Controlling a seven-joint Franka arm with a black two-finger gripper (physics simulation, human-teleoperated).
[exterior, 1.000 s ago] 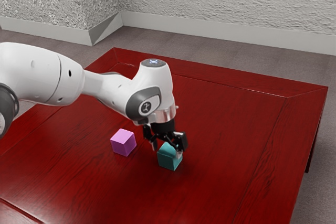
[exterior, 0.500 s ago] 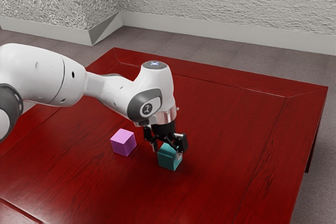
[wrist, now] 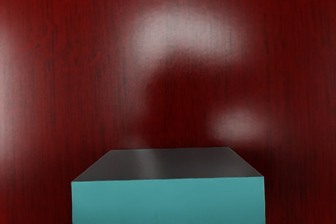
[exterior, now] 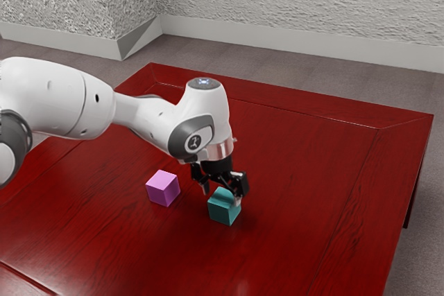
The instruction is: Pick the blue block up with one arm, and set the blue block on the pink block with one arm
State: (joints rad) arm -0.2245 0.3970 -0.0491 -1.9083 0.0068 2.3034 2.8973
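The blue block [exterior: 223, 207], teal in colour, sits near the middle of the red table [exterior: 326, 171]. My gripper [exterior: 223, 190] reaches straight down over it, with the fingers open about its upper part. The block rests on the table. In the wrist view the blue block [wrist: 168, 198] lies just under my hand, its top face dark in shadow. The pink block [exterior: 163, 187] stands on the table toward the exterior view's left of the blue block, a small gap apart.
The table has a raised rim [exterior: 378, 126] along its far and right sides. Bare tabletop [wrist: 168, 51] lies beyond the block and on all sides of the two blocks. A grey floor and a stone wall lie behind.
My fingers have stayed open and the hand has crept up a little. The pink block has not moved.
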